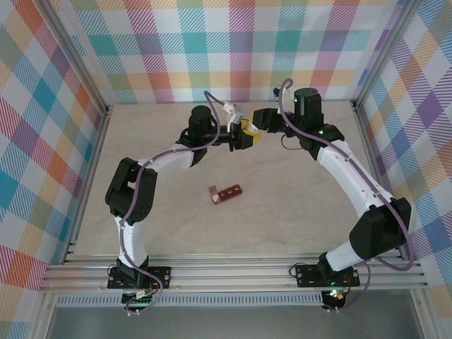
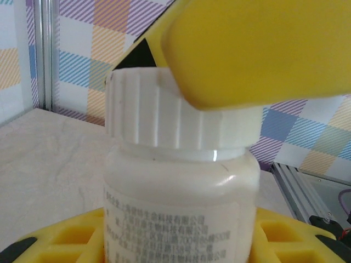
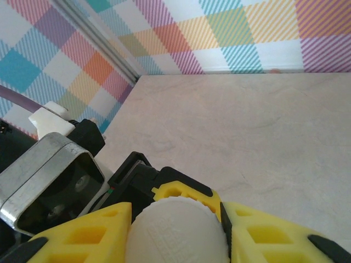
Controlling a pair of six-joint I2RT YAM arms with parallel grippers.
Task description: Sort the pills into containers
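Note:
A white pill bottle (image 2: pixel 181 208) with a printed label stands upright between the yellow fingers of my left gripper (image 2: pixel 178 244), which is shut on its body. My right gripper (image 3: pixel 178 233) is shut on the bottle's ribbed white cap (image 3: pixel 175 227) from above. One of its yellow fingers (image 2: pixel 263 49) covers the cap's upper right in the left wrist view. In the top view both grippers meet at the back middle, left gripper (image 1: pixel 242 135) and right gripper (image 1: pixel 258 121). The containers (image 1: pixel 226 193), a dark red-brown strip, lie mid-table. The pills are out of view.
Plaid walls with metal corner posts (image 1: pixel 78 78) close the beige table on three sides. The left arm's wrist camera housing (image 3: pixel 52 175) sits close beside the right gripper. An aluminium rail (image 1: pixel 233 272) runs along the near edge.

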